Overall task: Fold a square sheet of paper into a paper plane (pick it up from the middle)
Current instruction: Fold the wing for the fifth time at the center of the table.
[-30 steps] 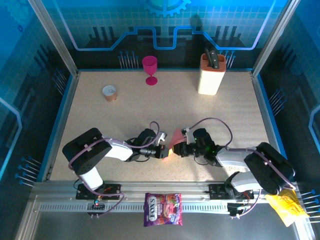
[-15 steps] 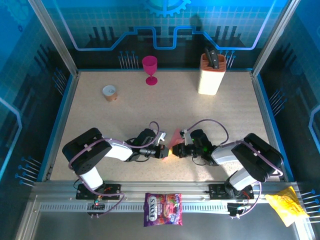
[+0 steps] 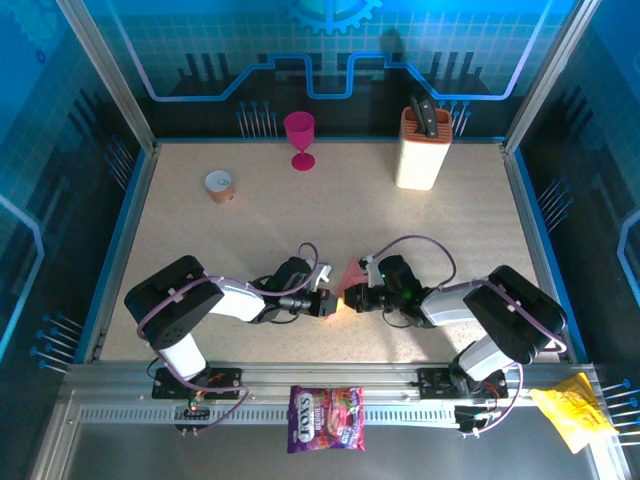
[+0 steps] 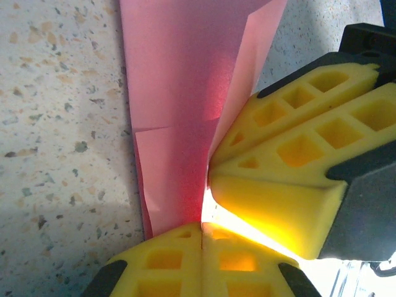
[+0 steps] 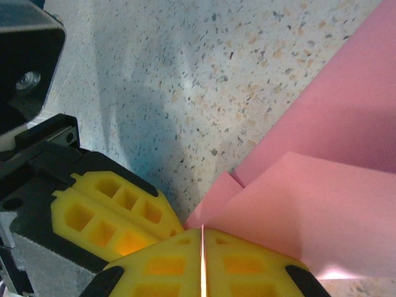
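Your salmon-pink paper sits low over the near middle of the table, folded into a narrow strip with layers overlapping. It is between the two grippers where they meet nose to nose. In the left wrist view the paper narrows toward the camera, one flap creased across it and another lifted along its right edge.

Your left gripper has its yellow pads pressed together on the narrow end, and no gap shows at the seam. Your right gripper is still closing beside the paper. From its own camera the pads are parted by a thin line, and the pink layers fan out just above them. Each wrist camera catches the other arm's fingers close by: the right gripper sits by the lifted flap, and the left gripper lies just beside the fold.

Farther back, a magenta goblet and a cream knife block stand upright at the far edge, well apart from each other, and a small round cup sits toward the far left. Off the table, a purple candy bag lies on the front rail and a yellow wrapper lies at the right corner.
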Controlling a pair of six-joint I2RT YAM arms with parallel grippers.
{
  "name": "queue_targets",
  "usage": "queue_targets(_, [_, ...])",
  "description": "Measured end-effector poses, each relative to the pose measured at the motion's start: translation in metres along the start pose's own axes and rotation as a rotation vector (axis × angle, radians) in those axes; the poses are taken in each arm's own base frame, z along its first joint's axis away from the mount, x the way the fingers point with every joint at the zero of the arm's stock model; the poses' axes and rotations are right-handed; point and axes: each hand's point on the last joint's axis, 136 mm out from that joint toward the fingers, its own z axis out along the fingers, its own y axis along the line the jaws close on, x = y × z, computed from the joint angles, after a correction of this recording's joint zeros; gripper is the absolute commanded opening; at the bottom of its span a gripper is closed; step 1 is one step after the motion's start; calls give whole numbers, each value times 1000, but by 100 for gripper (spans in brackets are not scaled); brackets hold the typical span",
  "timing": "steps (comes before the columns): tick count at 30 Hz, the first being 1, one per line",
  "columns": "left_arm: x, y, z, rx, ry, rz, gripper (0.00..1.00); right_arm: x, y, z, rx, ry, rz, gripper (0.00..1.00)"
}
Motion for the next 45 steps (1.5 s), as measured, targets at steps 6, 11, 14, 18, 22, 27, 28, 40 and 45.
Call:
queue_targets(6, [0, 0, 0, 0, 0, 0, 0, -2, -3, 1, 30, 7, 11, 6])
queue_targets(11, [0, 0, 0, 0, 0, 0, 0, -3, -5, 1, 48, 8, 16, 5])
queue_targets(14, [0, 0, 0, 0, 0, 0, 0, -3, -7, 1, 55, 9, 18, 5])
queue_targets(18, [0, 0, 0, 0, 1, 0, 0, -4, -9, 2, 65, 9, 20, 5])
queue_targets(22, [0, 0, 0, 0, 1, 0, 0, -4, -13, 3, 76, 9, 28, 4])
queue_targets(27, [0, 0, 0, 0, 1, 0, 0, -5, -16, 5, 81, 14, 35, 4])
queue_targets(28, [0, 0, 0, 0, 1, 0, 0, -5, -16, 5, 81, 14, 36, 4])
queue_targets(40, [0, 0, 0, 0, 0, 0, 0, -9, -19, 7, 88, 29, 55, 2])
queue_targets(45, [-1, 1, 0, -1, -1, -2, 0, -10, -20, 8, 84, 52, 72, 2])
